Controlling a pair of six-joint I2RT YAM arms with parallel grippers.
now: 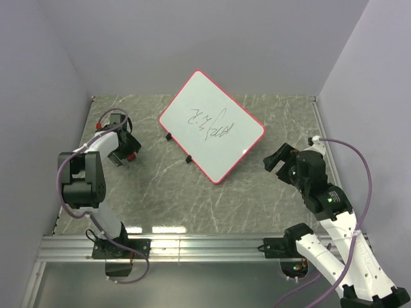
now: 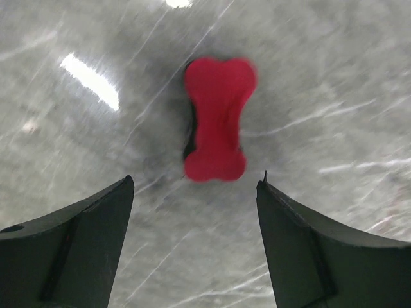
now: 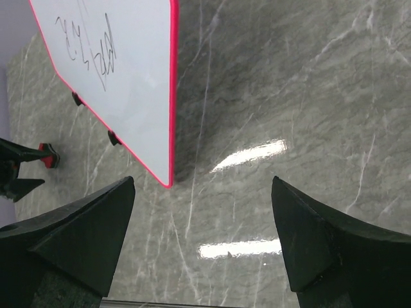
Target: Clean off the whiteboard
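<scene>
Marble table (image 1: 154, 192): whiteboard (image 1: 212, 125) lies between left hand (image 2: 195, 183), open over eraser (image 2: 215, 122), and right hand (image 3: 202, 186), open

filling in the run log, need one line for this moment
left gripper open, facing eraser, not gripping | right gripper open, empty | whiteboard scribbles unerased

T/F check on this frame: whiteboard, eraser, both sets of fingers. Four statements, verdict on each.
1. The whiteboard has black scribbles on it. True.
2. The left fingers are shut on the eraser. False: they are open, and the eraser lies untouched ahead of them.
3. The eraser lies on the whiteboard. False: it lies on the table, left of the board.
4. The right fingers are open and hold nothing. True.
</scene>
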